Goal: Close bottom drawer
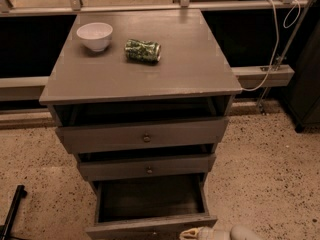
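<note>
The bottom drawer (150,223) of the grey cabinet is pulled far out, and its empty inside shows. Its flat front runs along the bottom edge of the view; its knob just shows. My gripper (196,233) is at the bottom edge, just below and right of the middle of the drawer front, close to it. Only its pale tip shows, with the white arm (245,233) trailing to the right. The middle drawer (147,167) and top drawer (145,135) above stand slightly out, each with a small round knob.
A white bowl (95,35) and a green can (143,50) on its side rest on the cabinet top (190,69). A white cable (272,39) hangs at the right. A black leg (11,215) stands at the lower left on the speckled floor.
</note>
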Robot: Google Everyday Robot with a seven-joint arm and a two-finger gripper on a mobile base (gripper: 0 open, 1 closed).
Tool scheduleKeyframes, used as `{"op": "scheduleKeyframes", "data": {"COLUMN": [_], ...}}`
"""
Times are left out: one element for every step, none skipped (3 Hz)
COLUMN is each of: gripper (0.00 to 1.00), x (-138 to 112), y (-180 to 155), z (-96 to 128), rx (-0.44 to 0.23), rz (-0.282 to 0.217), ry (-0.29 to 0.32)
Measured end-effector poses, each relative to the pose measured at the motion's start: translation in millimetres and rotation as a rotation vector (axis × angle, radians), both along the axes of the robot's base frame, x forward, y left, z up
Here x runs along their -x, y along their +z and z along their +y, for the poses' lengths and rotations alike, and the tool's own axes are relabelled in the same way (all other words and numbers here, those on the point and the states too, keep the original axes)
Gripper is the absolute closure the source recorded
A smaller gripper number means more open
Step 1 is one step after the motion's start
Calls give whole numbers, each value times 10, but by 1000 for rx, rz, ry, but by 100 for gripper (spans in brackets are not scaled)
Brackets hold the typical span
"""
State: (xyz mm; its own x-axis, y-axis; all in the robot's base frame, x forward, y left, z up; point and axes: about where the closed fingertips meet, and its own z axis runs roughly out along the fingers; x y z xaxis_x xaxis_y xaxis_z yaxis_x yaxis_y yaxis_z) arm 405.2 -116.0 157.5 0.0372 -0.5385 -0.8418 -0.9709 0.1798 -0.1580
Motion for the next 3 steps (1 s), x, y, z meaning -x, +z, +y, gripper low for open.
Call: {"op": "scheduleKeyframes", "data": {"gripper": [100,100,100], "x": [-196,-362,-563], "y": [-117,-137,-136], "z": [247,379,376], "rx": [-33,-43,-25], "rz": [-13,-23,-24], "ry": [-79,-119,-173]}}
